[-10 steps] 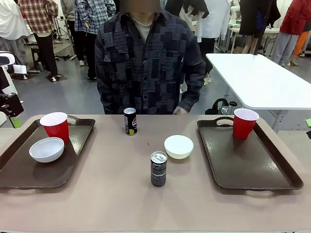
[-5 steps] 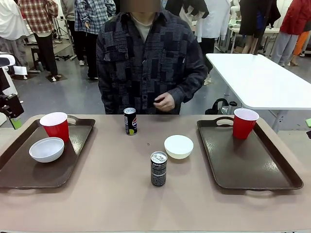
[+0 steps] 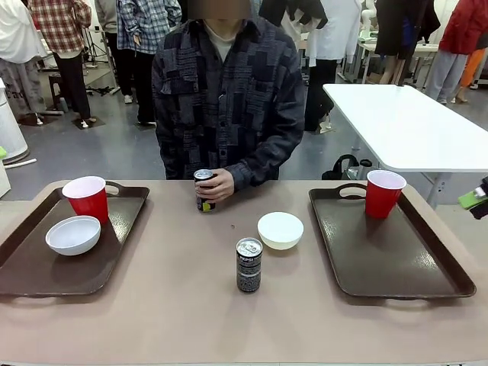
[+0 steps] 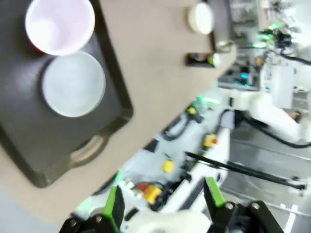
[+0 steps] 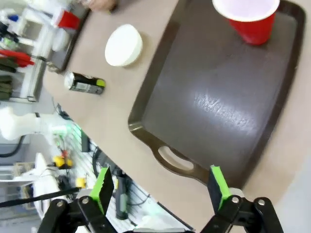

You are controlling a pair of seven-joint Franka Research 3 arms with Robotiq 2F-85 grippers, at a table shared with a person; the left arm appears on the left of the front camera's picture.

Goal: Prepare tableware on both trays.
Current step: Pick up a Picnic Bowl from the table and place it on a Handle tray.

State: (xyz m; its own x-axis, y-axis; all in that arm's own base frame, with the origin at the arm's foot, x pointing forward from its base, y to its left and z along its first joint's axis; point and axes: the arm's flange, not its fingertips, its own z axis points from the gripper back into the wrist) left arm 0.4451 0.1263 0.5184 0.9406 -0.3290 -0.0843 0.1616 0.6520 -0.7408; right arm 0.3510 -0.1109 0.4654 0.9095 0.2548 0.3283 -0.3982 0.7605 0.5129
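Left tray: the dark brown rectangular plastic left tray [image 3: 114, 259] carries a red plastic cup [image 3: 86, 198] and a pale round bowl [image 3: 73, 234].
Right tray: the matching right tray [image 3: 396, 259] carries a second red cup [image 3: 383, 193].
Between: a white shallow bowl [image 3: 280, 229] and a near black can [image 3: 248, 264] stand on the tan table [image 3: 175, 313]; a person's hand [image 3: 217, 185] grips the far black can [image 3: 204, 206].
Tools: the left tool [image 4: 164, 201] and right tool [image 5: 160, 187] are spread wide and empty.
Room: grey floor [image 3: 99, 152], white side table [image 3: 412, 130], people [image 3: 65, 46] behind.

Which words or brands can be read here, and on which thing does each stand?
"PEPSI": on the near black can.
On the far black can, held by the person's hand, the print is too small and too covered to read.
No other text can be read.
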